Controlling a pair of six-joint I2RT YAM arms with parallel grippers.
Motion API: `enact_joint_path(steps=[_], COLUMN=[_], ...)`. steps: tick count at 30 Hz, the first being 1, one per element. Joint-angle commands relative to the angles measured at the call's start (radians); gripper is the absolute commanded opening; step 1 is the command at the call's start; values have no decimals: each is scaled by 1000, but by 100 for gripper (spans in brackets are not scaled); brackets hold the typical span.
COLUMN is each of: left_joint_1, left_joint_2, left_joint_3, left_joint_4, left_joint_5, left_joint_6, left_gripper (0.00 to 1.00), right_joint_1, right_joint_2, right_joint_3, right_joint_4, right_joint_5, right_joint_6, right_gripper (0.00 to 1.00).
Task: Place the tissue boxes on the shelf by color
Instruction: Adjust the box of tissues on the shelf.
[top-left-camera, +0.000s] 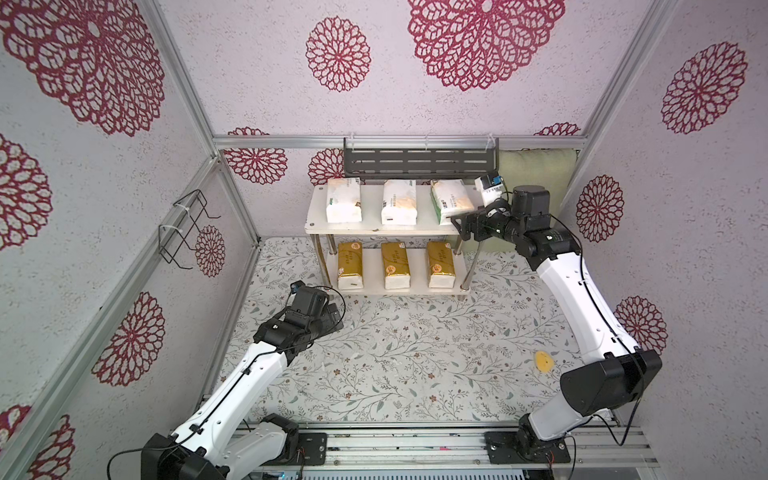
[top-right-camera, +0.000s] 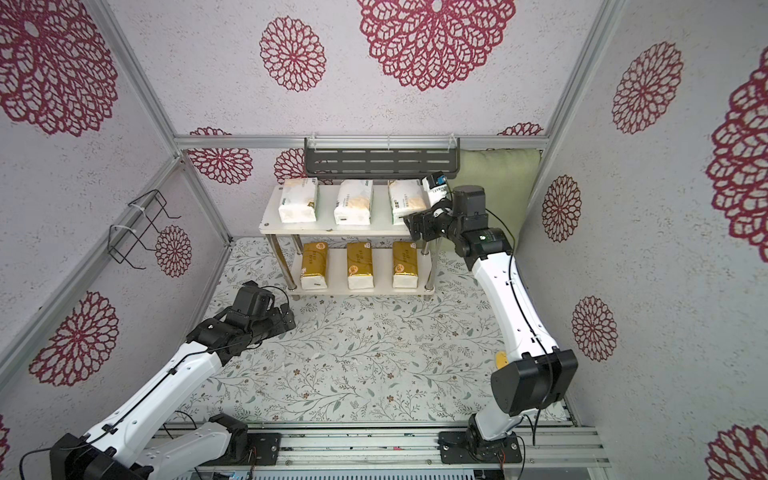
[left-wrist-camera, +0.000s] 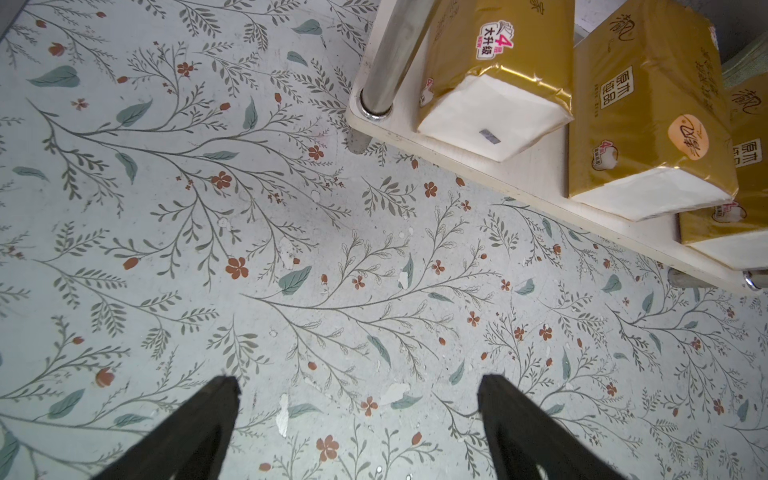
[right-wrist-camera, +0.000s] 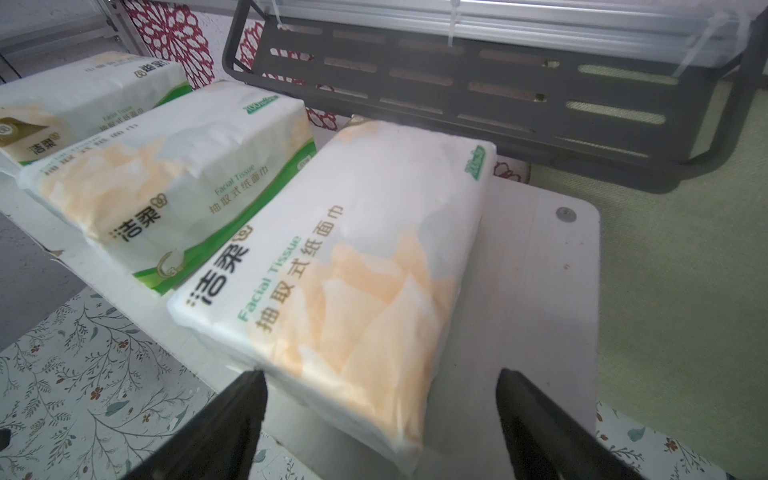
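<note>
Floral tabletop (top-left-camera: 415, 353) is carrying the shelf (top-left-camera: 371, 208): gold packs (top-left-camera: 395, 262) lying below, white packs (top-left-camera: 398, 203) above. Right gripper (right-wrist-camera: 376, 374) is straddling the skewed end pack (right-wrist-camera: 353, 270), fingers wide, not pinching; backing out crooked risks dragging it off. Left gripper (left-wrist-camera: 357, 382) is hovering wide, empty.

White shells with dark screw holes cover the left arm (top-left-camera: 253, 370) and right arm (top-left-camera: 573, 299); joints black, cables thin, black. Left gripper (left-wrist-camera: 359, 379) and right gripper (right-wrist-camera: 379, 372): matte black tapered fingers.
</note>
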Motion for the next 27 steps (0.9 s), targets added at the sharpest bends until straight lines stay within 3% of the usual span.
enact_joint_path(steps=[1, 27], left_joint_1=[-7, -8], left_joint_2=[3, -14], left_joint_3=[27, 23], left_joint_4=[-3, -8], left_joint_5=[-3, -12], left_joint_6=[0, -2], left_gripper=[97, 97], right_joint_1=[4, 7], right_joint_2=[-30, -19], right_joint_3=[-1, -3], right_joint_4=[66, 73], right_joint_5=[1, 26], right_joint_6=[38, 54], right_gripper=[93, 93])
